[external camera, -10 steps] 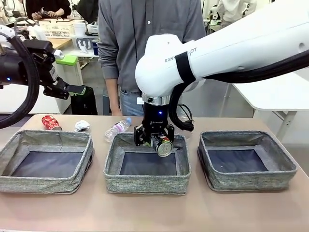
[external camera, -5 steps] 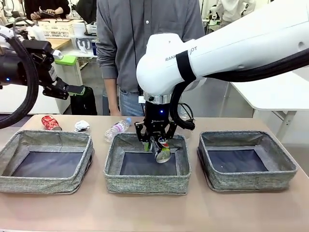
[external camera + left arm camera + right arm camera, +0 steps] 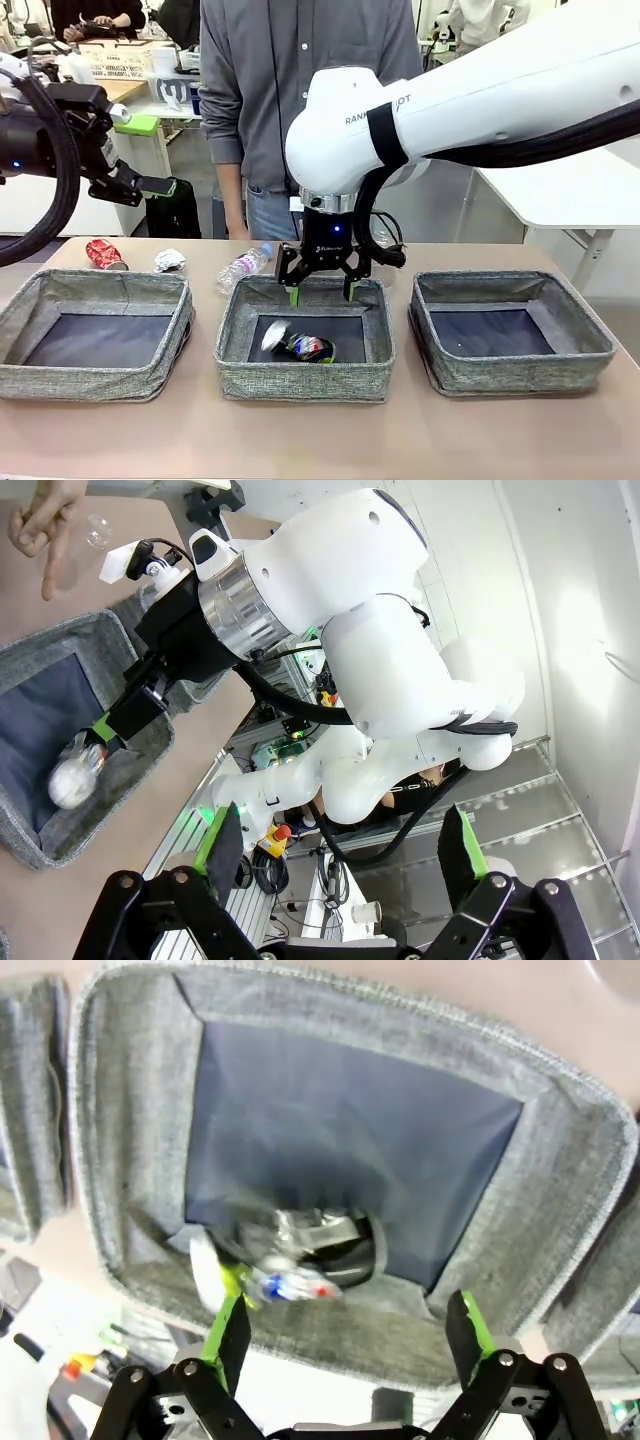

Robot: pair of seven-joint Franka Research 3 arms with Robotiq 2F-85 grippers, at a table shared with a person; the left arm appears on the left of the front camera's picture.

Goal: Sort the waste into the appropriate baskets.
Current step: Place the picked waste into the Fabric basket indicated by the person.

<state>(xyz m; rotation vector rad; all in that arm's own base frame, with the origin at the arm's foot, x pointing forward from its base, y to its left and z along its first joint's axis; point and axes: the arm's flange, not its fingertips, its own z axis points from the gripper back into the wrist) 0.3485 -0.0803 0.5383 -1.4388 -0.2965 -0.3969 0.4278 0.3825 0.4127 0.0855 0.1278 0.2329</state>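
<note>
The dark printed can (image 3: 297, 346) lies on the bottom of the middle basket (image 3: 305, 383), free of any grip. My right gripper (image 3: 323, 292) hangs open just above it, fingers pointing down. In the right wrist view the can (image 3: 300, 1250) is blurred below the open right gripper (image 3: 345, 1330), inside the basket (image 3: 330, 1005). A crushed red can (image 3: 105, 253) and a white paper wad (image 3: 170, 261) lie on the table behind the left basket (image 3: 95, 290), and a clear bottle behind the middle basket. My left gripper (image 3: 150, 187) is raised at the far left, open and empty; the left wrist view shows the left gripper (image 3: 340, 850) spread wide.
The right basket (image 3: 510, 375) holds nothing. A person (image 3: 300, 100) stands at the table's far side behind the middle basket. In the left wrist view, the person's hand (image 3: 45, 520) is near a clear cup (image 3: 97, 527) on the table.
My right gripper has opened and let go of the dark can, which dropped into the middle basket. The gripper rose slightly. The left arm has stayed put.
</note>
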